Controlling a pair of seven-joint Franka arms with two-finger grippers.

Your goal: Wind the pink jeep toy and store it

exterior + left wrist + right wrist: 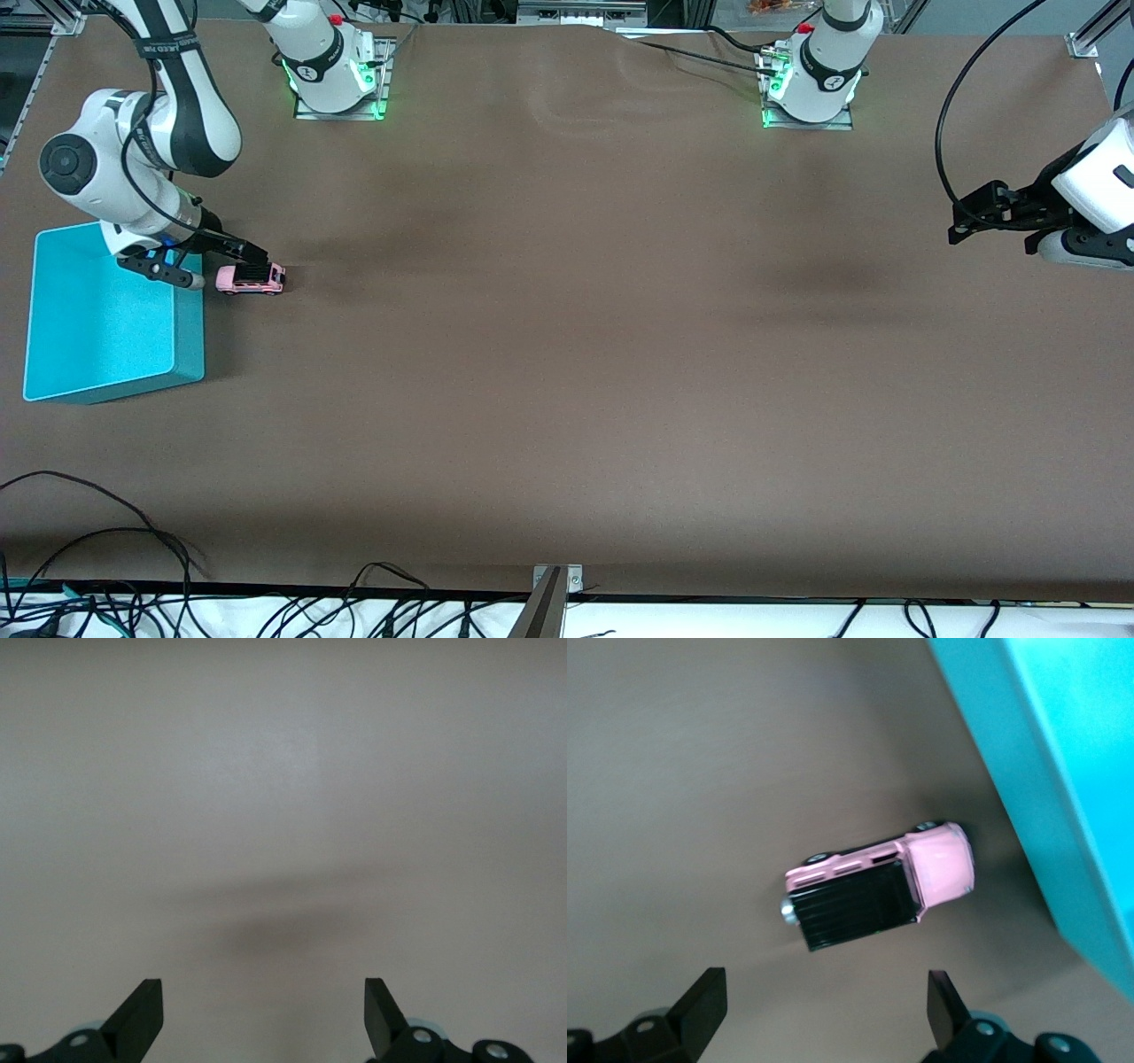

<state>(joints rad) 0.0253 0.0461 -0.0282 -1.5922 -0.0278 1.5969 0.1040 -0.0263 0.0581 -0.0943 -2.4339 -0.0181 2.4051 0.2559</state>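
The brown tabletop point(567, 372) holds the pink jeep toy point(252, 279) just beside the turquoise bin point(106, 328), still outside it. My right end effector point(205, 266) hovers over the jeep, fingers wide, holding nothing. My left end effector point(970, 217) waits, also wide. Winding and storing both remain.

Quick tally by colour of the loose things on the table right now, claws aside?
Pink: 1, the pink jeep toy, standing on the table beside the bin, under the right claw, whose fingers are open.
Turquoise: 1, the turquoise bin, at the right arm's end of the table.
Total: 2.
The left claw waits open over bare table at the left arm's end.
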